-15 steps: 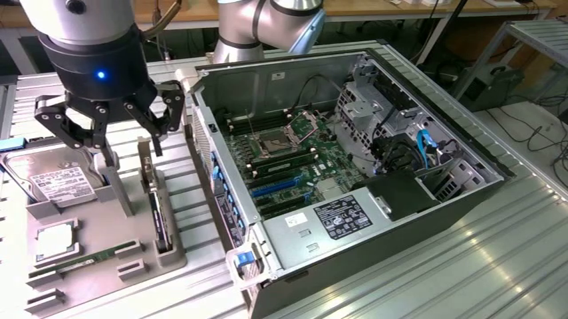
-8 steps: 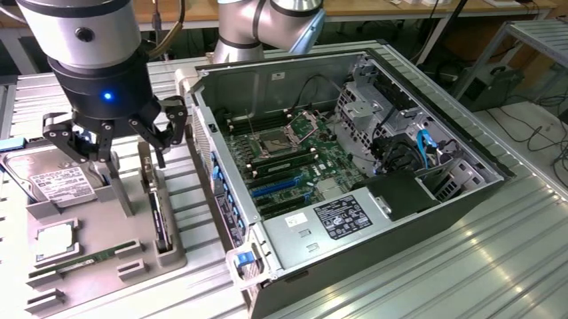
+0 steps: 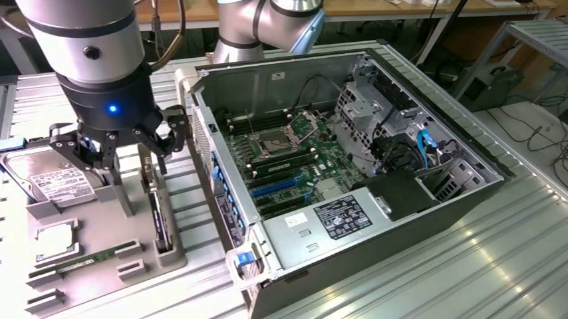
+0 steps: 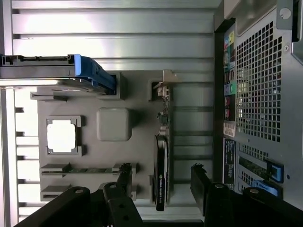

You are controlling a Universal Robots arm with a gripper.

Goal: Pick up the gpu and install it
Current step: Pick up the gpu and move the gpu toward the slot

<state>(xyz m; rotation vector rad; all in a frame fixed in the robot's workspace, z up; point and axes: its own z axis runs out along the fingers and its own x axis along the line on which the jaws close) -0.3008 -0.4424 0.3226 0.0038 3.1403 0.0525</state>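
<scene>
**End effector open above gpu in holder**

Hanging open over the grey holder tray (image 3: 106, 269) (image 4: 142, 94) on the ribbed metal surface (image 3: 497, 252) (image 4: 113, 28): end effector (image 3: 124, 156) (image 4: 161, 172), jaws spread wide and gripping nothing.

Standing on its thin edge in a slot of that tray: gpu (image 3: 161, 222) (image 4: 162, 175). Sitting directly below the end effector and apart from it. In the wrist view, lining up in the gap between the two dark fingers (image 4: 125, 172), one finger to either side of the card's flat faces.

Running lengthwise along the tray edge nearest the open computer case (image 3: 355, 166) (image 4: 255, 94), long axis roughly parallel to the case wall. Pointing its pale metal bracket end away from the fingers in the wrist view, with the dark labelled end lying between them.

Sharing the tray, on the side away from the case: hard drive (image 3: 58, 179) (image 4: 47, 66), processor chip (image 3: 55, 239) (image 4: 61, 136) and green RAM stick (image 3: 84, 260) (image 4: 85, 169).
</scene>
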